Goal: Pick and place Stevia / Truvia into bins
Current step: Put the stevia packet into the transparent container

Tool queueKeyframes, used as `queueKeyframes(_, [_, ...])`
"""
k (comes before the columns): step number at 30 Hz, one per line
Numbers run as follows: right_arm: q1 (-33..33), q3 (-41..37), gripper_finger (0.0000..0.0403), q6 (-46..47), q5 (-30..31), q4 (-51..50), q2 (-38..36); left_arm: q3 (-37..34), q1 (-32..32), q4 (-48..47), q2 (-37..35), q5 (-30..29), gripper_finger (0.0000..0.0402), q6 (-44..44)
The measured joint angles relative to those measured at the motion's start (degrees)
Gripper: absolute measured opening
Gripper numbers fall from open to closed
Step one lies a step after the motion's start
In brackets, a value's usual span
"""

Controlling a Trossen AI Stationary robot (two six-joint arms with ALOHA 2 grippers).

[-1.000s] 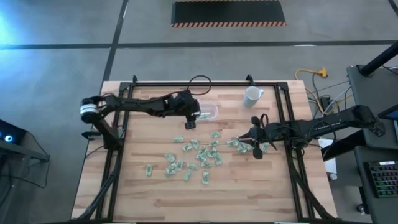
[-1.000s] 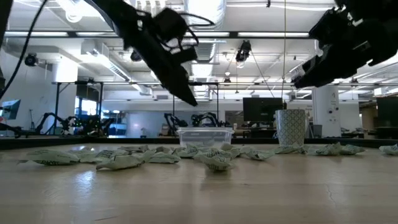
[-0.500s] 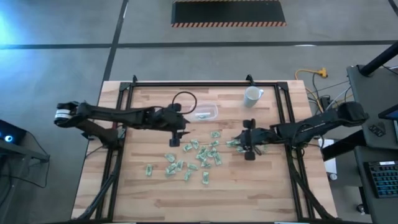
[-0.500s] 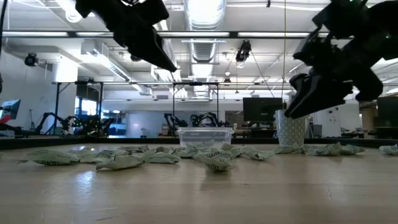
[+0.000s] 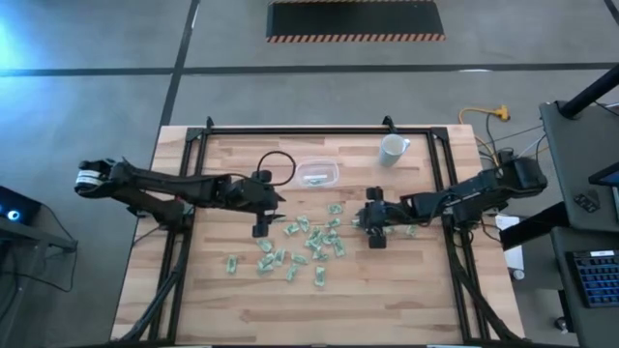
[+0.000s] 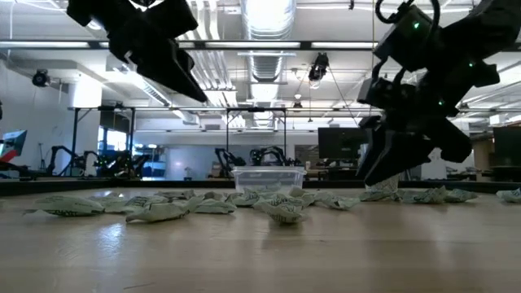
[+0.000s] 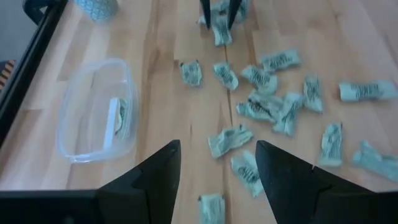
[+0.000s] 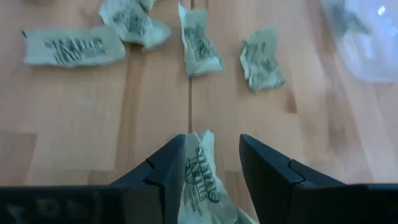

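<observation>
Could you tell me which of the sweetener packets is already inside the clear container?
The single packet lying inside the clear container; the other packets lie loose on the wooden table.

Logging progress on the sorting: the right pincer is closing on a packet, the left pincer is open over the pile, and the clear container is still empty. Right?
Not quite. The clear container is not empty: the left wrist view shows one packet lying in it. The rest holds: the right pincer is closing on a packet between its fingers, and the left pincer is open over the scattered pile.
</observation>
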Motion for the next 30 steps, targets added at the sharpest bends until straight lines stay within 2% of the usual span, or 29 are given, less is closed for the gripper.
queueKeyframes(12, [-1.1,0.7,0.0097,1.3,-2.8,-1.5,2.5,-0.4,-1.1,-1.4,0.4,0.0,0.0192,-1.7])
queueKeyframes(21, [-1.1,2.0,0.0016,2.2,-3.8,-5.2,2.4,-0.4,-1.2,-1.5,0.9,0.0,0.0192,-1.8])
queueKeyframes(30, [-1.0,7.7,0.0009,-4.3,-2.8,-2.0,0.3,-1.3,-1.7,-1.7,1.0,0.0,0.0192,-3.3])
